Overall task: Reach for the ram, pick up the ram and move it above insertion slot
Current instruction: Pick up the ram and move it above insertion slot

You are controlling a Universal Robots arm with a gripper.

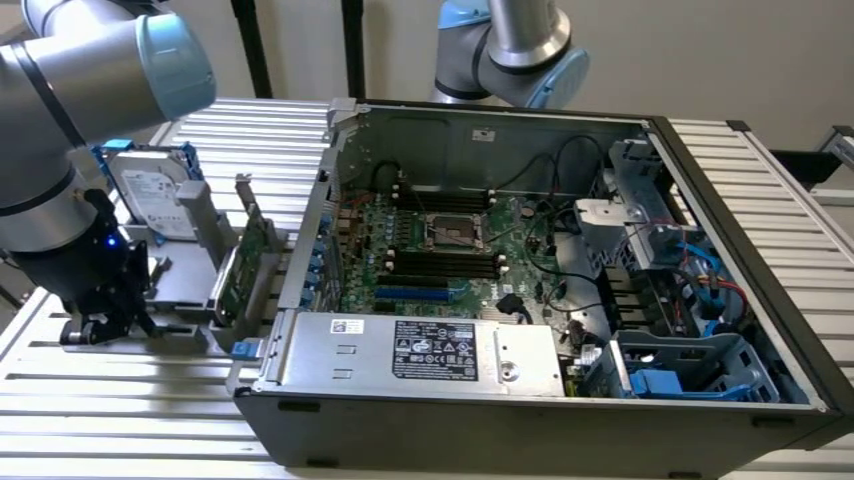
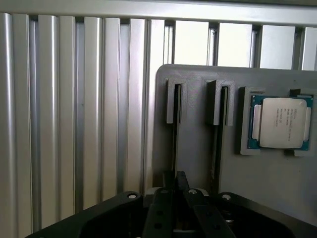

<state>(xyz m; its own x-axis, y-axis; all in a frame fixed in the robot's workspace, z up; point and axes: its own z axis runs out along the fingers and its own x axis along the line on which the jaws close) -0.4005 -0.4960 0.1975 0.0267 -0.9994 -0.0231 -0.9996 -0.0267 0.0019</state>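
Note:
The ram (image 2: pixel 175 141) stands on edge in a slot of the grey holder (image 2: pixel 267 183), so it reads as a thin dark line. My gripper (image 2: pixel 177 182) is down on its near end, its fingertips drawn together. In the exterior view the gripper (image 1: pixel 96 325) sits low at the holder's (image 1: pixel 180 292) near end, at that view's left. The black insertion slots (image 1: pixel 441 263) lie on the motherboard inside the open computer case (image 1: pixel 534 400), well off to that view's right.
A second thin stick (image 2: pixel 218 144) stands in the neighbouring slot, and a processor chip (image 2: pixel 280 121) lies in a pocket beside it. A broad green expansion card (image 1: pixel 240 265) stands between the gripper and the case wall, and a silver hard drive stands at the holder's far end.

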